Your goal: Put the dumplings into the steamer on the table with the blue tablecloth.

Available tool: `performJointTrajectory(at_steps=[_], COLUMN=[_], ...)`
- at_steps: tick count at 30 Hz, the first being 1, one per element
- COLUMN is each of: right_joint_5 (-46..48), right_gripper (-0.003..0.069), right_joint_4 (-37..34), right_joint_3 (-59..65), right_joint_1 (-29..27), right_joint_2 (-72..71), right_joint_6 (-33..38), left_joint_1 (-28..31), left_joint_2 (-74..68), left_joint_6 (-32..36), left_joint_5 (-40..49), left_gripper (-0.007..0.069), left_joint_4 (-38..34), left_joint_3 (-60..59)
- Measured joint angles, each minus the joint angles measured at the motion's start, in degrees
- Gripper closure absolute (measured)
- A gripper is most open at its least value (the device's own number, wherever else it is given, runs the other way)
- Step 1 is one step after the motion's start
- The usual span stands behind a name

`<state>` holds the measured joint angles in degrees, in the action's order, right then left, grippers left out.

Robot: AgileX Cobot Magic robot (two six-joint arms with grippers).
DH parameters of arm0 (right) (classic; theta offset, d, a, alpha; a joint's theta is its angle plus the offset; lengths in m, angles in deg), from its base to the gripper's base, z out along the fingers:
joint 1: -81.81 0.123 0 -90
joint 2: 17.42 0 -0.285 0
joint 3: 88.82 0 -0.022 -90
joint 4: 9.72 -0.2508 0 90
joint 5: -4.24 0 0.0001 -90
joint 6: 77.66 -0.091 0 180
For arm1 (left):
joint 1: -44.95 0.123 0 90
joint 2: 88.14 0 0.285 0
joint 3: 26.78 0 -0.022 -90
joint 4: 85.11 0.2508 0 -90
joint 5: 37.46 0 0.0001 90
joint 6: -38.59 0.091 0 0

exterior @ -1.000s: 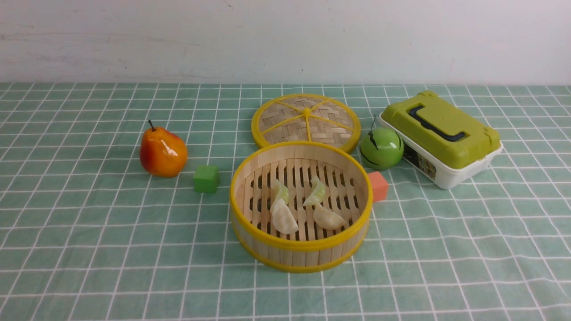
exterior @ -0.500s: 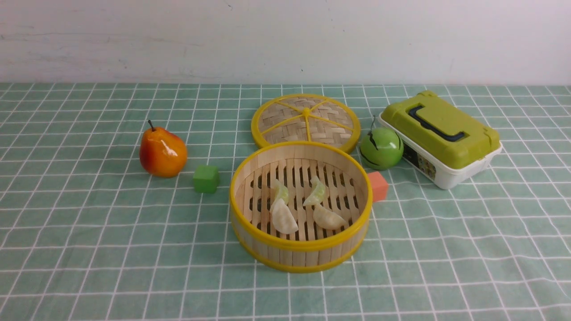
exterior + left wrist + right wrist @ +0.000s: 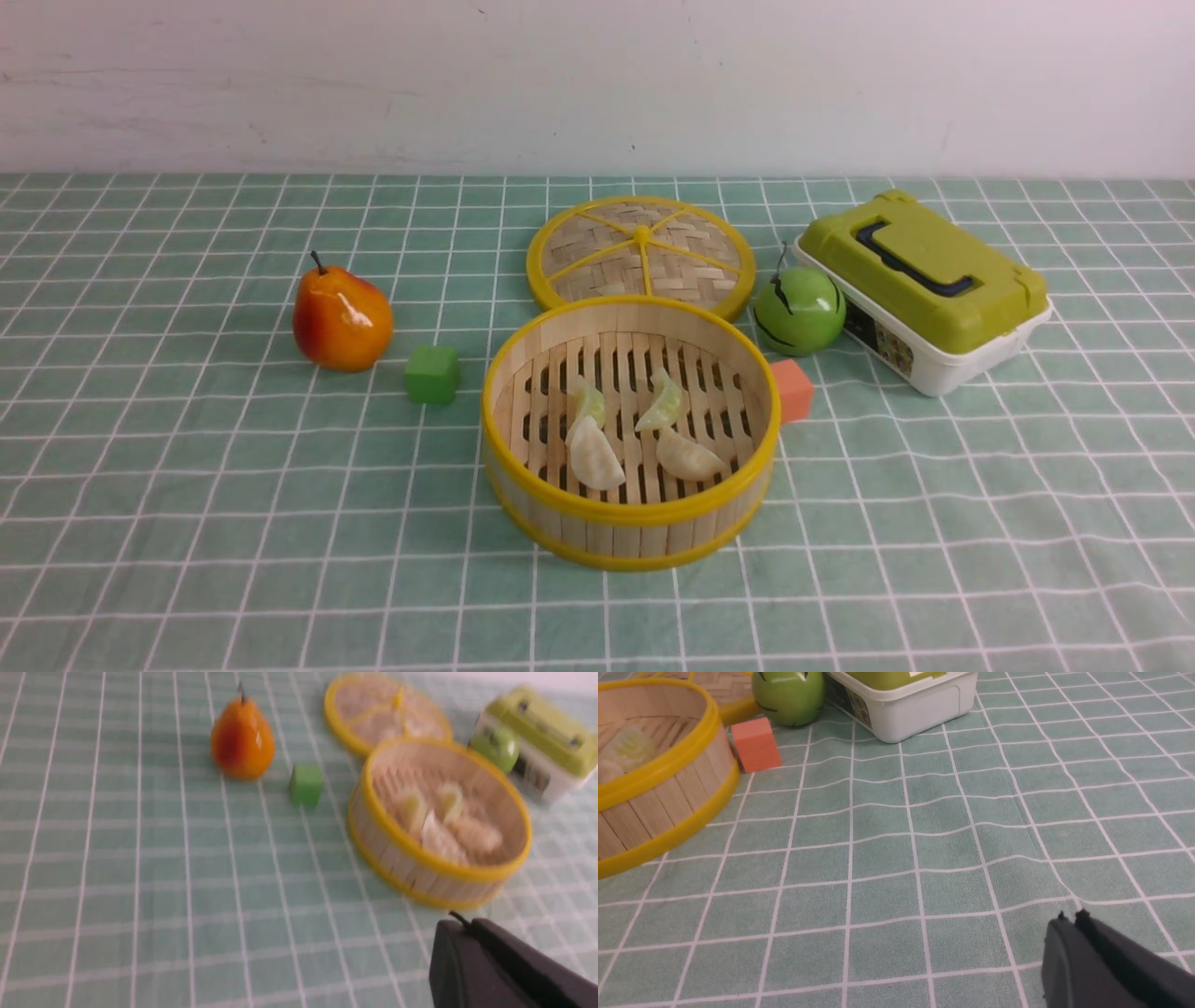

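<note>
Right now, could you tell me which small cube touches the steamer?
The orange cube, on the steamer's right; the green cube sits apart on its left.

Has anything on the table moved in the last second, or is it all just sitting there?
Nothing visibly changed in the front view. The four dumplings lie in the steamer as before, and the pear, both cubes, the green apple, the lid and the box kept their places. No arm shows there.

Left hand [image 3: 460, 926]: we were closing its two dark fingers, holding nothing, raised above the counter.
Right hand [image 3: 1069, 919]: fingers closed and empty, low over the counter.
Arms: neither appeared in our front view.
</note>
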<state>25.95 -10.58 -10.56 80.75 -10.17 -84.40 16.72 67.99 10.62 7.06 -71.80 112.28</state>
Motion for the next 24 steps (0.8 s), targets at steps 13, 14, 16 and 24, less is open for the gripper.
performJointTrajectory(at_steps=[13,14,16,24], right_joint_5=[0.0,0.0,0.0,0.0], right_gripper=[0.0636,0.0636,0.0636,0.0624], right_joint_4=[0.0,0.0,0.0,0.0], right_joint_3=[0.0,0.0,0.0,0.0], right_joint_1=[0.0,0.0,0.0,0.0], right_joint_2=[0.0,0.0,0.0,0.0], right_joint_6=[0.0,0.0,0.0,0.0], left_joint_1=[28.2,29.0,30.9,34.2], left_joint_2=[11.1,11.7,13.0,15.9], left_joint_6=[12.5,12.5,12.5,12.6], left_joint_5=[-36.7,-36.4,-35.0,-26.9], left_gripper=[0.0638,0.0638,0.0638,0.0638], left_joint_4=[-17.2,-16.8,-16.2,-14.1], left_joint_3=[-28.0,-29.2,-31.1,-36.5])
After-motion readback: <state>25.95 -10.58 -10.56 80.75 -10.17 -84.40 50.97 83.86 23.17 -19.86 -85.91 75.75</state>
